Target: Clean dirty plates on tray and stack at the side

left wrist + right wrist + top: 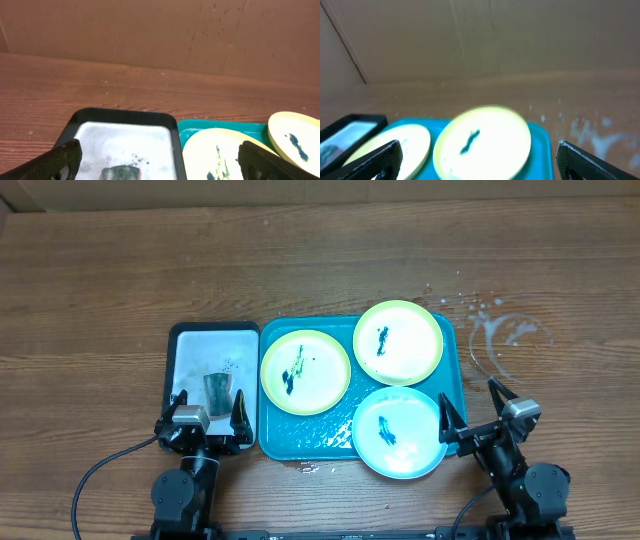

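The turquoise tray (451,370) holds three smeared plates. A yellow-green plate (305,372) lies at its left, also in the left wrist view (220,150). A second yellow-green plate (398,342) lies at the back right, also in the right wrist view (482,142). A pale blue plate (399,433) lies at the front right, overhanging the tray's front rim. My left gripper (208,412) is open and empty at the front of the small tray (157,165). My right gripper (470,408) is open and empty just right of the blue plate (477,167).
A black-rimmed white tray (183,345) left of the turquoise one holds suds and a dark sponge (217,389), which also shows in the left wrist view (121,173). White foam splashes (500,332) mark the wood tabletop (120,270) right of the tray.
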